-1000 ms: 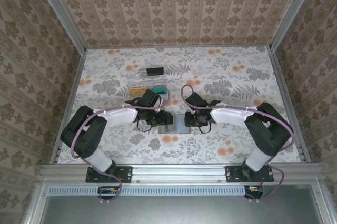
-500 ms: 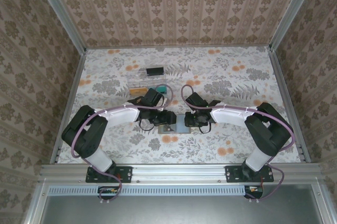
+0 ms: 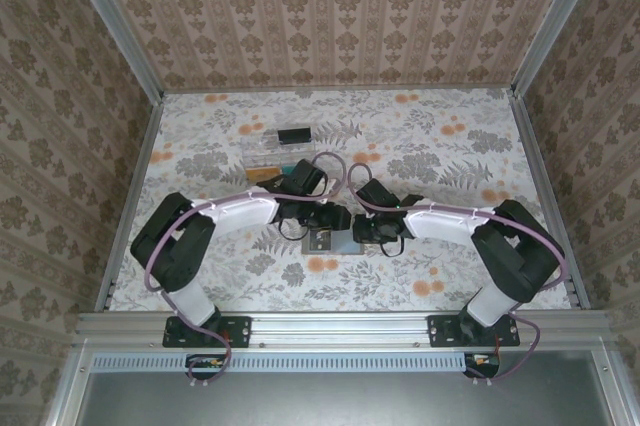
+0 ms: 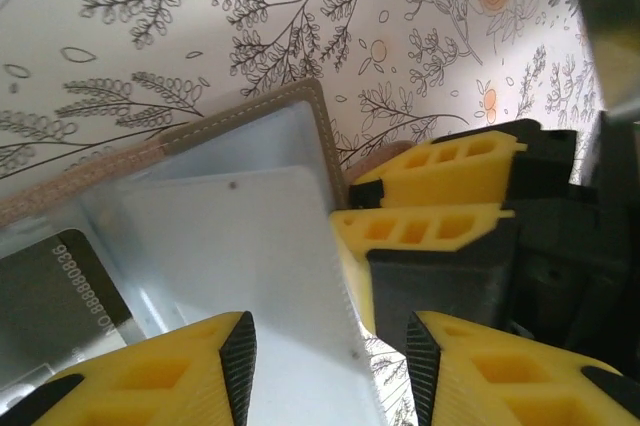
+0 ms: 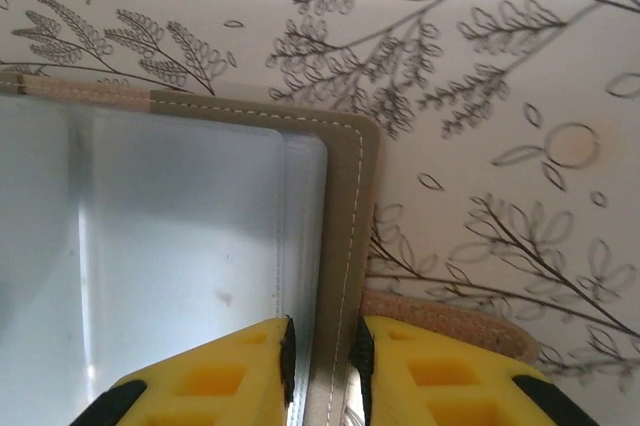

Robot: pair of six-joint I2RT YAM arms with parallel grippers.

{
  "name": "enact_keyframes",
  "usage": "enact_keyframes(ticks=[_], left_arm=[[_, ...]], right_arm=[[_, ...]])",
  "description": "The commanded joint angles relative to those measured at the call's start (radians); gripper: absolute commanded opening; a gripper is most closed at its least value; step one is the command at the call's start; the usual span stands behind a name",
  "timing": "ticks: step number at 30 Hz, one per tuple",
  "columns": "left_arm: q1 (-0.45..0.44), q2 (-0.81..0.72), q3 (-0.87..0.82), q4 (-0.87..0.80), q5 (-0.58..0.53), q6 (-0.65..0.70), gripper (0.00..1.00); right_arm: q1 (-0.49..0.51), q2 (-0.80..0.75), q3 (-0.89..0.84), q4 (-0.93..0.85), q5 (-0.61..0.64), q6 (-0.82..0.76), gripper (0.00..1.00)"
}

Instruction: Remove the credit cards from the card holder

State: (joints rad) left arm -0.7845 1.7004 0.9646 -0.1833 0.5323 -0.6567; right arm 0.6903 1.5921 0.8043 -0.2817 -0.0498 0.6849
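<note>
Floral-print surface (image 3: 450, 146), walled on three sides with patterned paper.

Left arm (image 3: 240, 214) and right arm (image 3: 450, 218) both reach inward and meet at the middle of the surface, near the front.

Clear plastic tray (image 3: 252, 153) sits behind the left arm, well apart from the meeting point. A small black item (image 3: 293, 134) lies at its far end and a yellow-orange piece (image 3: 262, 172) at its near end.

Card holder (image 3: 335, 240) lies opened flat on the surface between the two grippers, grey-blue inside up, with a taupe stitched border around it.

Right gripper (image 5: 322, 346): fingers part open at the holder's taupe edge, one finger on each side of the stitched border.

Left gripper (image 4: 330, 366): fingers apart, poised low over the holder's inside, just beside the right gripper. A pale pocket panel runs under the gap between them; cannot tell whether either finger touches it.

Credit card (image 4: 55, 296): dark, with a row of printed digits, tucked partway in the holder's pocket beside the pale panel, seen from the left wrist.
</note>
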Motion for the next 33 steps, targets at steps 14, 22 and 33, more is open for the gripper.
enact_keyframes(ticks=[14, 22, 33], left_arm=[[0.107, -0.168, -0.135, -0.06, -0.069, 0.026, 0.24], [0.153, -0.121, -0.177, -0.064, -0.068, 0.054, 0.0], [0.151, -0.068, -0.221, -0.008, -0.046, 0.032, 0.0]], right_arm=[[0.005, -0.074, 0.039, 0.037, -0.074, 0.029, 0.29], [0.015, 0.04, 0.095, 0.13, -0.225, 0.077, 0.23], [0.015, 0.134, 0.084, 0.211, -0.31, 0.137, 0.22]])
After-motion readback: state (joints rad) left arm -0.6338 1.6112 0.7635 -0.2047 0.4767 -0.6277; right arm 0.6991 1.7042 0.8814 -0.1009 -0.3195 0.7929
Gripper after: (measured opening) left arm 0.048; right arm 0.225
